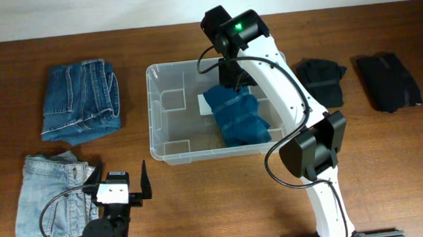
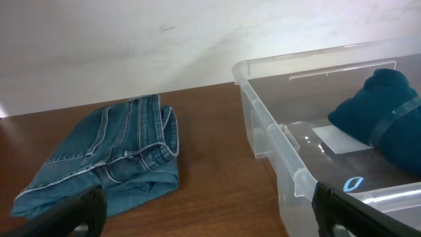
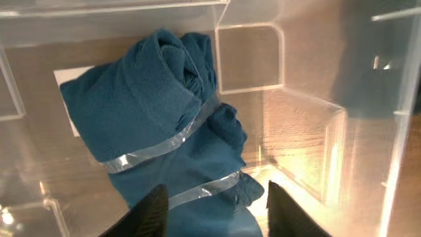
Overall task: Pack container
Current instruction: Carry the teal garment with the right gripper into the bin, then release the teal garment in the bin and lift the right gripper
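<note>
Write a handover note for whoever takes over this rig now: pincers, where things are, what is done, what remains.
Left pincer: open, empty, beside the light jeans.
Right pincer: partly open, over the teal garment in the tub.
Done: teal garment lies in the tub.
Likely left to pack: dark jeans and light jeans on the table left of the tub, two black garments to its right.

So the folded top [image 3: 158,112] sits in the container [image 1: 152,114], right under the right gripper [image 3: 220,214]. Two clothing bundles [image 1: 323,81] lie outside, off to that gripper's right. Ahead of the left gripper [image 1: 120,178]: jeans [image 2: 112,161] front-left, container front-right. A second jeans pair [image 1: 50,200] lies just left of it.
</note>
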`<state>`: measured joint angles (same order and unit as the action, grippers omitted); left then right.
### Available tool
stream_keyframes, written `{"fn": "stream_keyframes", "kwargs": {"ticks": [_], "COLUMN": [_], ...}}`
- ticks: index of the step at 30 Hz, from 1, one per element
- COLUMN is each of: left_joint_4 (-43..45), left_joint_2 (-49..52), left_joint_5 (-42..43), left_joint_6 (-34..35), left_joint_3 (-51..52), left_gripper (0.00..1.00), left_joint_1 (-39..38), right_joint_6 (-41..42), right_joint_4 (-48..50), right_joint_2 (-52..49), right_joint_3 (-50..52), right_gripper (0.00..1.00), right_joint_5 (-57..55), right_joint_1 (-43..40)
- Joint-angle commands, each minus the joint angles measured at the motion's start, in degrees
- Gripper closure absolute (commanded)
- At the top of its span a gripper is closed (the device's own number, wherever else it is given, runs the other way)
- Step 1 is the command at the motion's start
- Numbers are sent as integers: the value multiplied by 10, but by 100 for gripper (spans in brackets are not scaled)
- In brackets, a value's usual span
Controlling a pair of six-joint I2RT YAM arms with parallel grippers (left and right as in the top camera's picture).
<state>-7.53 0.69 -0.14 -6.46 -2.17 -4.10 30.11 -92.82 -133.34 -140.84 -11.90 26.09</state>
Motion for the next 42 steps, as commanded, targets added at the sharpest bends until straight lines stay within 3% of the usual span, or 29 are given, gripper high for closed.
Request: {"fn": "stream_keyframes", "kwargs": {"ticks": [1,5,8,12,15,21,37,42], "left_joint_4": [2,2,2,2,2,2,2,2], "left_joint_2": [-3,-3,-3,-3,-3,-3,-3,-3], "left_joint_5": [6,6,6,6,6,6,6,6], "left_joint_6": [-9,-9,-9,-9,-9,-9,-9,-9], "left_joint_3": [3,3,3,3,3,3,3,3], "left_gripper": [0,1,1,1,1,0,1,1], "left_joint_1": [1,1,1,1,1,1,1,1], "right_joint_6": [-4,-114,-134,-134,-134,-134,-133,-134], "right_joint_4": [4,41,67,106,141,167,166,154], "right_joint_2": [5,5,5,5,4,3,-2,2], "right_joint_3": [26,67,103,146,183,213,217,206], "right_gripper": [76,78,80,91,93,94,96,91], "right_joint_5": [71,154,153,153,143,87,89,119], "right_joint_1": [6,28,45,53,52,26,-58,-56]}}
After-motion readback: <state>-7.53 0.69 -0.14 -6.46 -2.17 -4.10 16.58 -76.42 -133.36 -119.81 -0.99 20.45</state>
